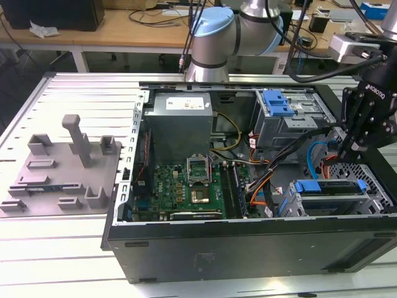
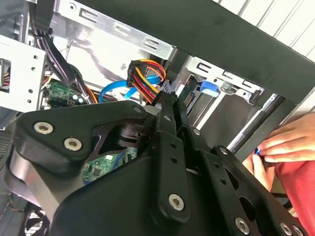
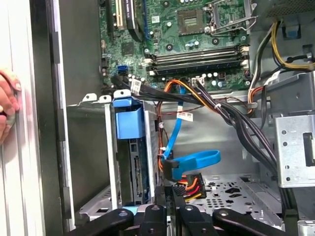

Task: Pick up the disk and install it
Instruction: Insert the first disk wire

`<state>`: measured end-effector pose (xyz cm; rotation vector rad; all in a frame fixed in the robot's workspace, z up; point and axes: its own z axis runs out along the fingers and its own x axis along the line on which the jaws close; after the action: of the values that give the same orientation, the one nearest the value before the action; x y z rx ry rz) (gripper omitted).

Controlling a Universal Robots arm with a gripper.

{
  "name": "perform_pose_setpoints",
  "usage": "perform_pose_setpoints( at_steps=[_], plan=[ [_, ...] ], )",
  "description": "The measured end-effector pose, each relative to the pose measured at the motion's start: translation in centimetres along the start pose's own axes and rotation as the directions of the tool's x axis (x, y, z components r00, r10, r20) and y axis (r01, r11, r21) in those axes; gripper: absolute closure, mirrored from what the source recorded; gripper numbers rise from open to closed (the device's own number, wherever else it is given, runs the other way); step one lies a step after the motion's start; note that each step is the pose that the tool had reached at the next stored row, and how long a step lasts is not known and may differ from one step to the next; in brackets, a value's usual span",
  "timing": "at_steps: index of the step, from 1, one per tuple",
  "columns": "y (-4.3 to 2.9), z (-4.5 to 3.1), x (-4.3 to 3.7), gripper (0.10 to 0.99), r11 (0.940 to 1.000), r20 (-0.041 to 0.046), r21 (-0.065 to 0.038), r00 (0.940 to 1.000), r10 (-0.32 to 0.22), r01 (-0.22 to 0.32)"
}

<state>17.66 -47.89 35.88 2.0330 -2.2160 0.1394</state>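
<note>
Your gripper (image 1: 348, 144) hangs inside the PC case (image 1: 248, 248), at the case's corner on the exterior view's right, just beside the drive cage (image 1: 372, 198). Fingers (image 3: 162, 201) are pressed together w/ barely a slit between them. The tips sit right at the power plug (image 3: 189, 184), the black one w/ red/yellow/orange wires. Can't tell if they pinch it or only touch it. Blue data cable (image 3: 192, 160) loops just beside that plug.

The disk (image 1: 329, 186) sits in the drive cage, apart from the gripper. In the first wrist view it stands on edge in its slot, w/ the blue carrier frame at the end facing the motherboard (image 3: 197, 29).

A person's hand (image 3: 6, 105) rests outside the case's side wall. Its red sleeve (image 2: 300, 196) shows in the second wrist view.

Grey fixture plate (image 1: 62, 167) w/ blocks lies on the table (image 1: 62, 93), beside the case on the exterior view's left.
</note>
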Motion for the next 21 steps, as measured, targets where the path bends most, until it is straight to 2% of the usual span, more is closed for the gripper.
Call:
perform_pose_setpoints(
  at_steps=[1,4,10,12,13,15,16,17,21],
  plan=[
    [0.0,0.01,0.08,0.918,1.0,0.003,0.002,1.0,-0.002,0.002],
    [0.04,0.11,0.67,0.918,1.0,0.0346,0.007,0.9994,-0.005,0.005],
    [0.19,0.26,1.61,0.918,0.9999,0.0715,0.011,0.9974,-0.007,0.007],
    [0.3,0.34,2.08,0.918,0.9999,0.0897,0.012,0.9959,-0.008,0.007],
    [0.36,0.38,2.34,0.918,0.9999,0.0958,0.012,0.9954,-0.008,0.007],
    [0.47,0.45,2.78,0.918,0.9999,0.1046,0.013,0.9945,-0.009,0.007],
    [0.57,0.52,3.14,0.918,0.9999,0.1116,0.014,0.9937,-0.009,0.007],
    [0.64,0.55,3.32,0.918,0.9999,0.1144,0.014,0.9934,-0.009,0.007],
    [0.66,0.6,3.7,0.918,0.9999,0.1148,0.014,0.9934,-0.009,0.007]
  ],
)
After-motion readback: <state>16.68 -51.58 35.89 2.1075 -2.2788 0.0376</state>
